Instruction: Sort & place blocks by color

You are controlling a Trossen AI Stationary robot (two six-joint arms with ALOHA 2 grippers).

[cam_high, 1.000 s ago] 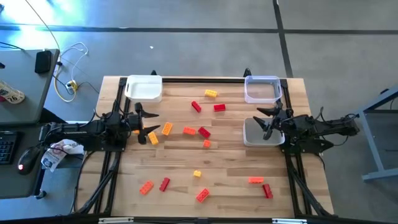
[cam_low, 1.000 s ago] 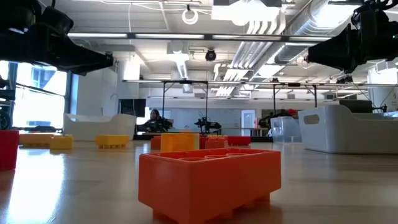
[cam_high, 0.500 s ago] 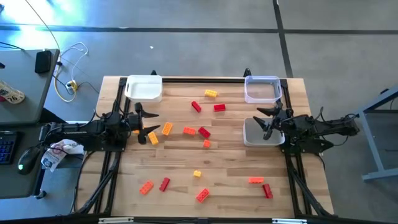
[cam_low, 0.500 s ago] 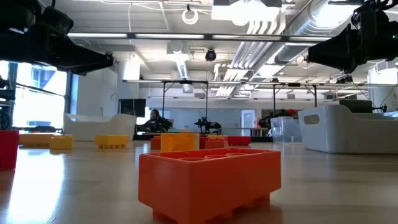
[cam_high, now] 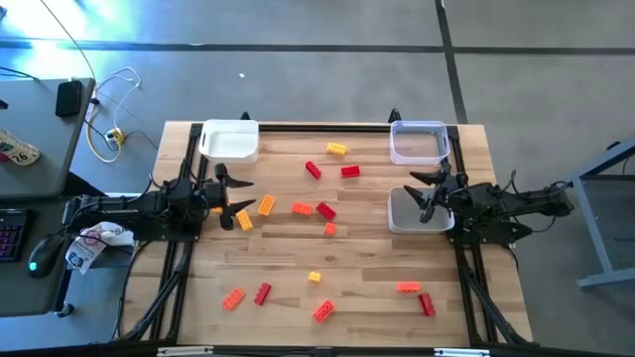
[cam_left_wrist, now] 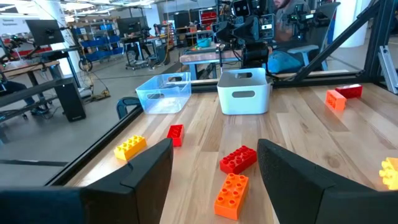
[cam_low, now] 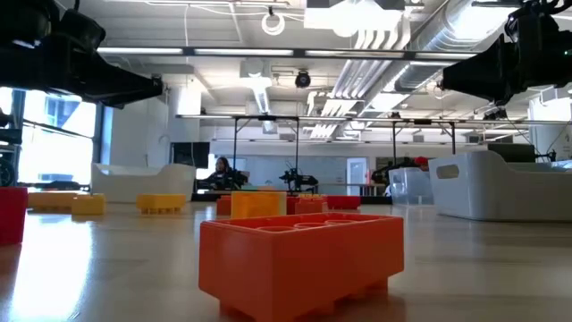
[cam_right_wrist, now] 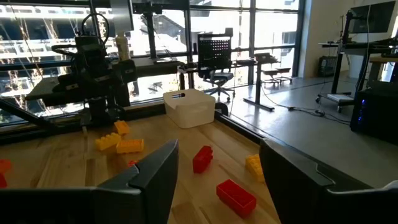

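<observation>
Two claws, left claw [cam_high: 236,201] and right claw [cam_high: 424,193], open, empty; blocks [cam_high: 314,210] unmarked

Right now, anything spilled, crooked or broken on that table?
Nothing damaged. The blocks lie loose across the table, none in the trays, as unsorted blocks would. Left gripper and right gripper hang open, holding nothing.

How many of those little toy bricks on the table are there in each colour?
Red blocks: 5
Orange blocks: 5
Yellow blocks: 5, one partly hidden by the left arm
Total: 15
</observation>
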